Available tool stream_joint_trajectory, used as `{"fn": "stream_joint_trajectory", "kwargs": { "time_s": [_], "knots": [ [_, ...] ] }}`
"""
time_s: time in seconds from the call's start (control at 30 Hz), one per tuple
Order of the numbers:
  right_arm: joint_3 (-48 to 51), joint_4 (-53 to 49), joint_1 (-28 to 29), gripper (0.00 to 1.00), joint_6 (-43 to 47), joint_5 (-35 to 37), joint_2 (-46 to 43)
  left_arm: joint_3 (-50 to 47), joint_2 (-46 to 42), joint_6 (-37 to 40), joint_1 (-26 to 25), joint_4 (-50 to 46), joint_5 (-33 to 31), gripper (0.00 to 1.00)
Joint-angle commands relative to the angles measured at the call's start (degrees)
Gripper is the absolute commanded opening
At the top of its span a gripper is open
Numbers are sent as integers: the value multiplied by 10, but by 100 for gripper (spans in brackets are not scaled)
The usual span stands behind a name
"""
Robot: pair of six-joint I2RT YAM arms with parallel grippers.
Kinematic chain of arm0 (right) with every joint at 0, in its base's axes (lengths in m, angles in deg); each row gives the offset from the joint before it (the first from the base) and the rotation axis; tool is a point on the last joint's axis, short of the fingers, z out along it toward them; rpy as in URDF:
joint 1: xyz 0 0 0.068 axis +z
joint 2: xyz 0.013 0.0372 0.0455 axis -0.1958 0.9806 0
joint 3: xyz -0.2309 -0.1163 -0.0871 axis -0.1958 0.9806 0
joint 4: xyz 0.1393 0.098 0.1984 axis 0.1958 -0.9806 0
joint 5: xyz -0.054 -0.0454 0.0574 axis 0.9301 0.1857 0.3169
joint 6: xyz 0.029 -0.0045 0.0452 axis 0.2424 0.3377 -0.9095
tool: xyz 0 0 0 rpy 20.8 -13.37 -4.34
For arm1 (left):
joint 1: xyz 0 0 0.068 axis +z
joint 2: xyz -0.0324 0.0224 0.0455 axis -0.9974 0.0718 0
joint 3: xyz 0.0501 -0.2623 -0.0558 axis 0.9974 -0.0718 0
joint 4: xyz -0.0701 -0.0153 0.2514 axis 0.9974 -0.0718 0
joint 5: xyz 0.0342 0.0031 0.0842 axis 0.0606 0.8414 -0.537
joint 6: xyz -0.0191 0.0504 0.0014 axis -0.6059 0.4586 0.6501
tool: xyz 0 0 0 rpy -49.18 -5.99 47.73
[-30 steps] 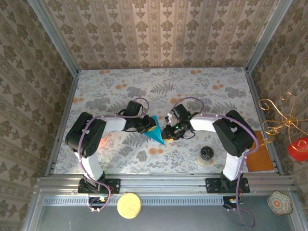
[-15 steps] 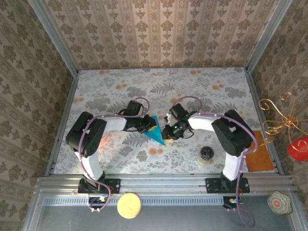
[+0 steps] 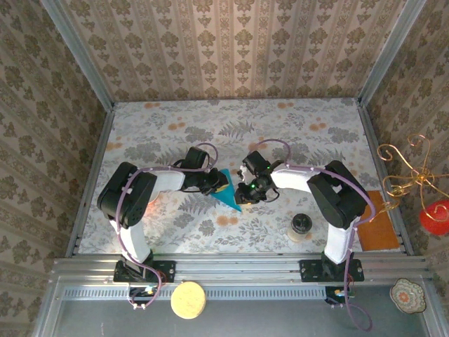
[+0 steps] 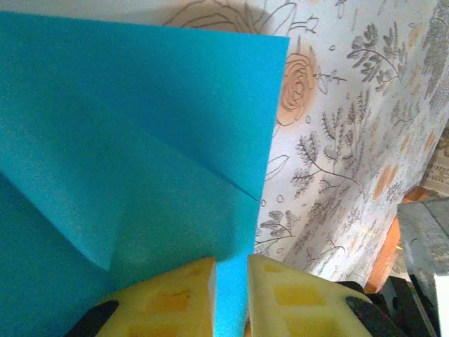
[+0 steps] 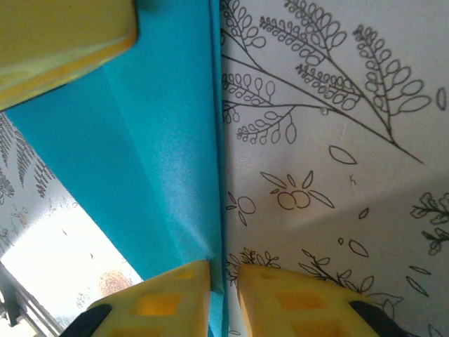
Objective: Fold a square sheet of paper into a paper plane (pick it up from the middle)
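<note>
Top view: on the floral table (image 3: 295, 140), a small dark jar (image 3: 302, 225) sits near the right arm, its contents unclear. A teal paper (image 3: 228, 199), folded to a pointed triangle, lies mid-table between the two bent arms.

Left wrist view: the left gripper (image 4: 230, 295) is part open at the creased paper's edge.

Right wrist view: the right gripper (image 5: 224, 298) is part open over the fold.

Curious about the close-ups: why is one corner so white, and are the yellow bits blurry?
Right wrist view: the table bleaches into white glare at lower left, and the yellow fingertips look soft. Left wrist view: the teal paper is evenly lit, creases faintly shaded.
</note>
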Motion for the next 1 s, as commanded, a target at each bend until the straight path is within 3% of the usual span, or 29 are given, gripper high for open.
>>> {"fn": "stream_joint_trajectory", "kwargs": {
  "time_s": [0.0,0.4,0.77,0.97],
  "knots": [
    [17,-12,26,24,4,60,60,8,12,14,3,-16,-3,21],
    [14,-11,29,24,-4,54,50,7,15,21,3,-47,-20,21],
    [17,22,6,34,-50,47,-97,7,18,31,2,-63,-27,20],
    [10,65,10,25,-53,-33,-61,9,21,34,3,-59,-23,20]
  ]
}}
